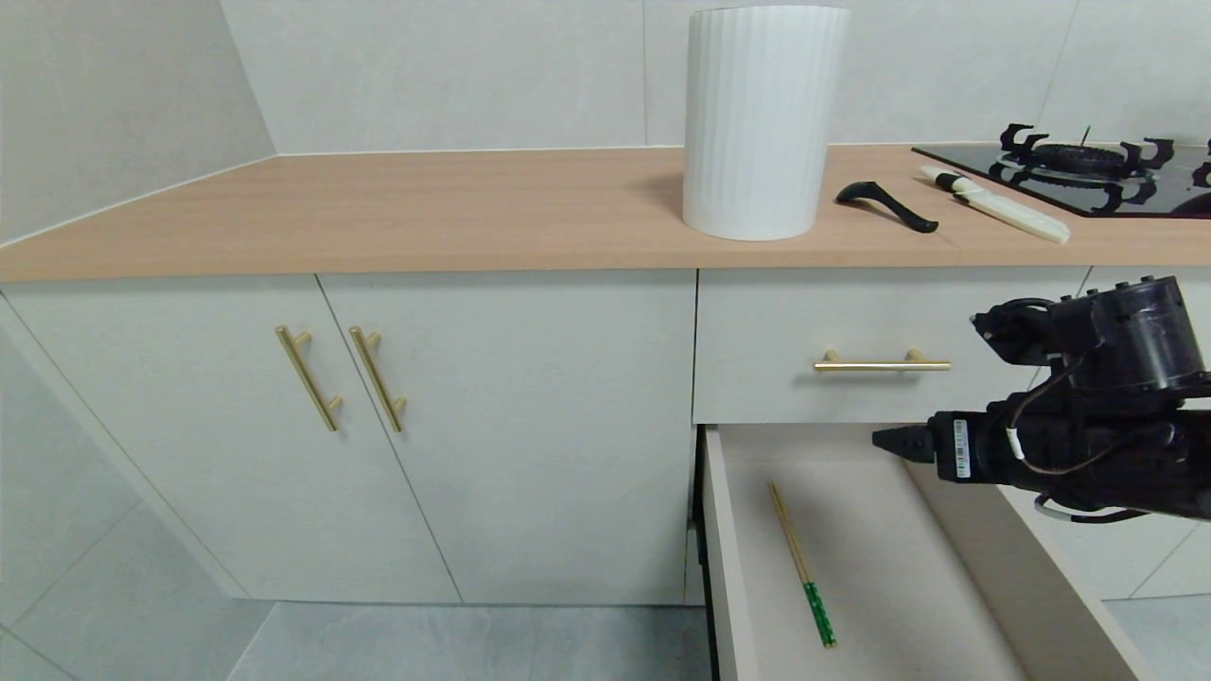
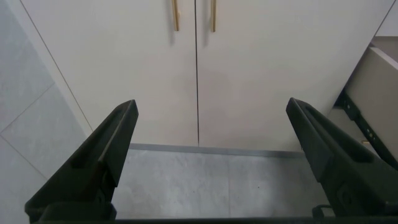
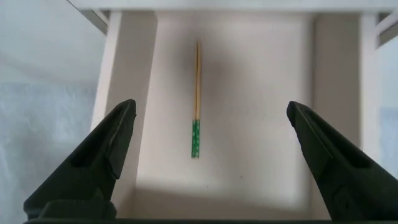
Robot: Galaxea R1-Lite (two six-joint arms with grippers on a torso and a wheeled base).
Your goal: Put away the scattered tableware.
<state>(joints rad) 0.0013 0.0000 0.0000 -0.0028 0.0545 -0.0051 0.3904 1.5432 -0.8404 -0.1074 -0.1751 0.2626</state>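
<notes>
though illegible, label (image 1: 960,447) on right claw (image 1: 885,441)

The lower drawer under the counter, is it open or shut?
Open. The lower drawer is pulled out, its inside exposed, with chopsticks lying on its floor.

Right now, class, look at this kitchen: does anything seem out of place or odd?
Yes. A black utensil and a white knife lie loose on the counter beside the stove; the lower drawer hangs open, holding a green-ended chopstick.
</notes>
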